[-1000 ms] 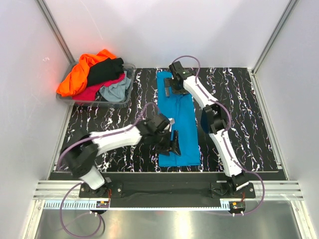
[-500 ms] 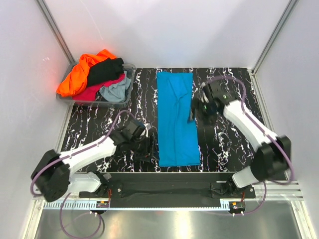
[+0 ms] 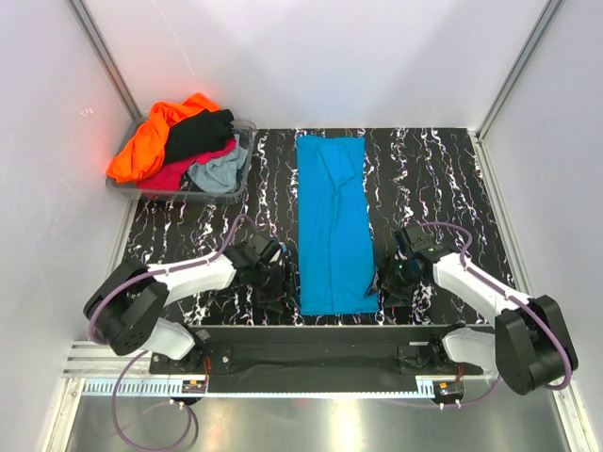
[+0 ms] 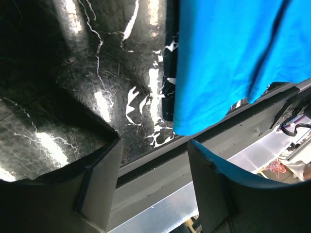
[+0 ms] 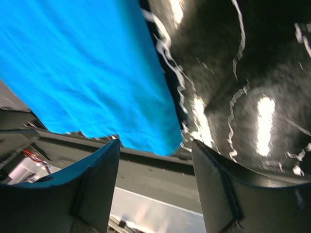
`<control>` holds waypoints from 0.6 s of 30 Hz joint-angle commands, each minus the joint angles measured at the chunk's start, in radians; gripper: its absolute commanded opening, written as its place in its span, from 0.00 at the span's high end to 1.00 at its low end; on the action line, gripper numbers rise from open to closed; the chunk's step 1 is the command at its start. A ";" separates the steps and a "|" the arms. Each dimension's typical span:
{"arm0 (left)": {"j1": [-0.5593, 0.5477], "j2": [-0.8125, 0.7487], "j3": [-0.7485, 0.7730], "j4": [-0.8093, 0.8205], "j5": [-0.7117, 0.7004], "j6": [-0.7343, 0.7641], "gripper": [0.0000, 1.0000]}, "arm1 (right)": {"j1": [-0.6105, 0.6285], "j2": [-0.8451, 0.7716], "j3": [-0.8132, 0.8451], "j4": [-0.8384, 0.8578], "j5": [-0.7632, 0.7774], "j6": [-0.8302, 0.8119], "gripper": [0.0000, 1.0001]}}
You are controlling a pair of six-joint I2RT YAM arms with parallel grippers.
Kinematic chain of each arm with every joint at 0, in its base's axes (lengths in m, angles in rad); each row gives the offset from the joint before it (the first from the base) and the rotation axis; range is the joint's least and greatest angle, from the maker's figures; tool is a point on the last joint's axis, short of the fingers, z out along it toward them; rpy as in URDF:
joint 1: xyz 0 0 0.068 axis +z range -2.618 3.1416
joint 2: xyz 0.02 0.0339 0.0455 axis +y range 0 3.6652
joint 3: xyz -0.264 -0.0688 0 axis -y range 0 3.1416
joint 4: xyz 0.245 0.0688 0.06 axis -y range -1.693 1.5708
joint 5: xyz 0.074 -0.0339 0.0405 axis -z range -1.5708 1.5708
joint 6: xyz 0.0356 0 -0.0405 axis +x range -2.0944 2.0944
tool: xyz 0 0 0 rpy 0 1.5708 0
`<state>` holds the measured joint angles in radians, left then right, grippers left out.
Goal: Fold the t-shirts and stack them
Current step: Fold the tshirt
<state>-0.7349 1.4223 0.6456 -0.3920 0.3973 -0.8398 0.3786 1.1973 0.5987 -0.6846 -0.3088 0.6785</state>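
Observation:
A turquoise-blue t-shirt (image 3: 332,224) lies flat on the black marbled table, folded into a long narrow strip from back to front. My left gripper (image 3: 274,303) is open and empty, low beside the shirt's near left corner (image 4: 194,127). My right gripper (image 3: 390,292) is open and empty beside the shirt's near right corner (image 5: 155,141). Neither gripper touches the cloth. Orange (image 3: 151,137), black (image 3: 198,132), crimson-pink (image 3: 174,174) and grey (image 3: 219,169) t-shirts lie heaped at the back left.
The heaped shirts sit in a clear plastic bin (image 3: 241,169) at the table's back left corner. A black bar and metal rail (image 3: 311,358) run along the near table edge just behind both grippers. White walls enclose the table on three sides.
Both arms have let go of the blue shirt and moved from its near end and far end to its two near corners. The shirt now lies flat and uncovered.

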 commanded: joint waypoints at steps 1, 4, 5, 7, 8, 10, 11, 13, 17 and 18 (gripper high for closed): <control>0.005 0.023 0.003 0.056 0.018 -0.015 0.39 | 0.002 0.025 0.001 0.108 -0.024 0.029 0.33; 0.005 0.059 0.005 0.082 0.040 -0.024 0.41 | 0.000 0.061 0.015 0.117 -0.027 0.027 0.39; 0.005 0.067 0.005 0.091 0.051 -0.027 0.41 | 0.002 0.077 0.018 0.117 -0.027 0.024 0.40; 0.005 0.087 0.005 0.113 0.061 -0.031 0.43 | 0.002 0.090 0.015 0.115 -0.030 0.021 0.41; 0.005 0.092 0.003 0.116 0.064 -0.038 0.43 | 0.002 0.094 0.010 0.118 -0.033 0.024 0.41; 0.006 0.092 -0.001 0.117 0.064 -0.041 0.41 | 0.000 0.091 0.003 0.117 -0.039 0.026 0.41; 0.005 0.092 -0.003 0.117 0.060 -0.042 0.39 | 0.002 0.087 0.000 0.117 -0.036 0.026 0.41; 0.005 0.086 -0.006 0.120 0.055 -0.051 0.37 | 0.002 0.081 -0.007 0.120 -0.038 0.027 0.42; 0.005 0.098 -0.001 0.136 0.060 -0.070 0.37 | 0.002 0.088 -0.005 0.120 -0.039 0.027 0.46; 0.006 0.118 0.002 0.146 0.064 -0.073 0.38 | 0.002 0.090 -0.005 0.120 -0.039 0.032 0.48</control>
<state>-0.7311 1.4948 0.6476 -0.2821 0.4870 -0.9020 0.3786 1.2915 0.5938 -0.5865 -0.3347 0.6964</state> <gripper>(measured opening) 0.627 0.540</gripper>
